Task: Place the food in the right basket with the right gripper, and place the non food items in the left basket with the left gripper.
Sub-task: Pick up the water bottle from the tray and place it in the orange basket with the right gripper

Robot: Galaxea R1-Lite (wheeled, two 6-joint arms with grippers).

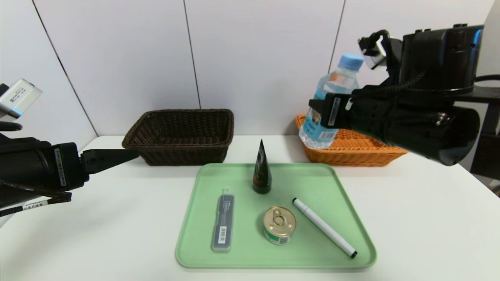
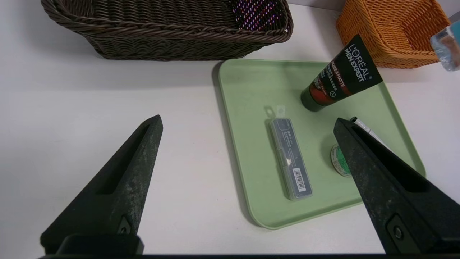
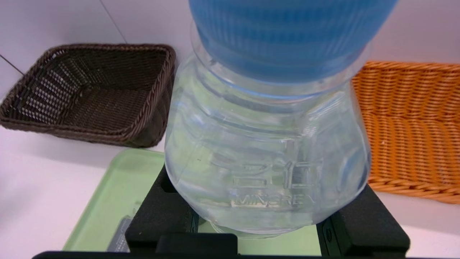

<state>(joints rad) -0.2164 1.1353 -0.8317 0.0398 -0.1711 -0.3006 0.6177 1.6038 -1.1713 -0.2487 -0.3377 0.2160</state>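
Water bottle up in my right claw, near the orange basket.
On the near green tray [image 1: 351, 234] I see can [image 1: 279, 225], pen [image 1: 324, 227], case [image 1: 223, 227], tube [image 1: 262, 168]; left claw [image 2: 248, 124] spread, idle at left; right claw [image 1: 318, 111] pinches the water bottle [image 1: 332, 99] by the far orange basket [image 1: 351, 150].
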